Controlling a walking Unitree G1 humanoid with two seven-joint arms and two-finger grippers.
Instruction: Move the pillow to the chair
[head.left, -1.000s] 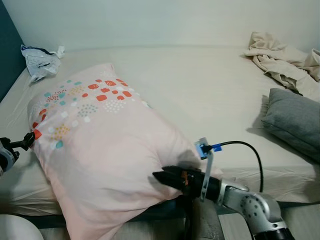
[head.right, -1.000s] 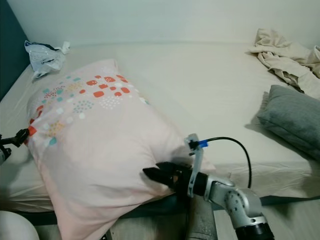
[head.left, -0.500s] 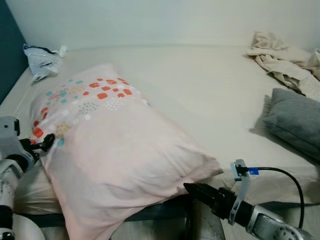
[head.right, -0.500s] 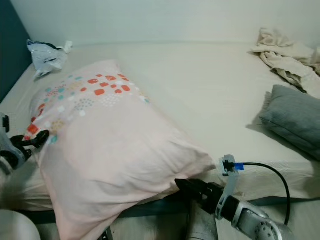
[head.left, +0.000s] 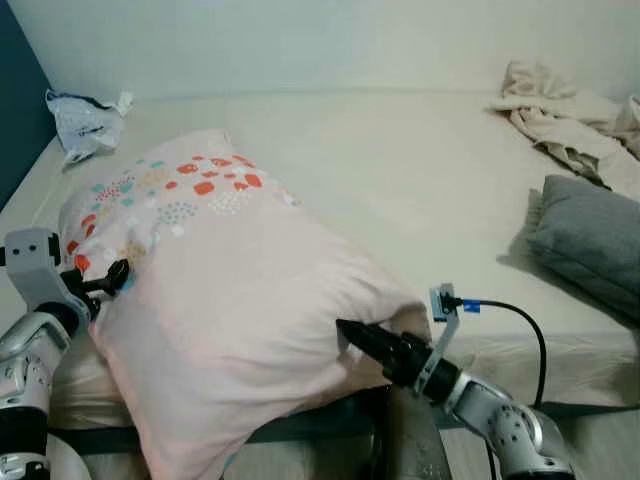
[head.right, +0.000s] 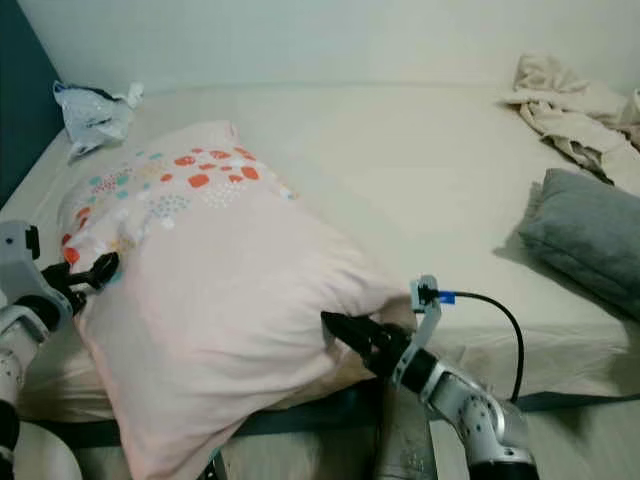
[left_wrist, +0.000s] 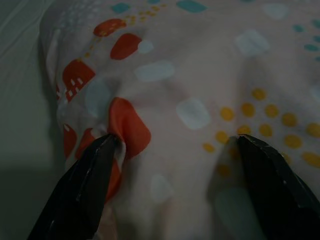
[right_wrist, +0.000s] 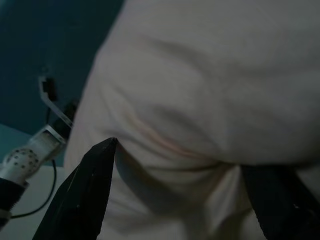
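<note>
No words, labels or numbers to read anywhere here. The pillow carries just a print of orange, teal and yellow blobs and dots, no lettering in it. The crumpled bag in the far corner has dark marks on it, too small to make out.
</note>
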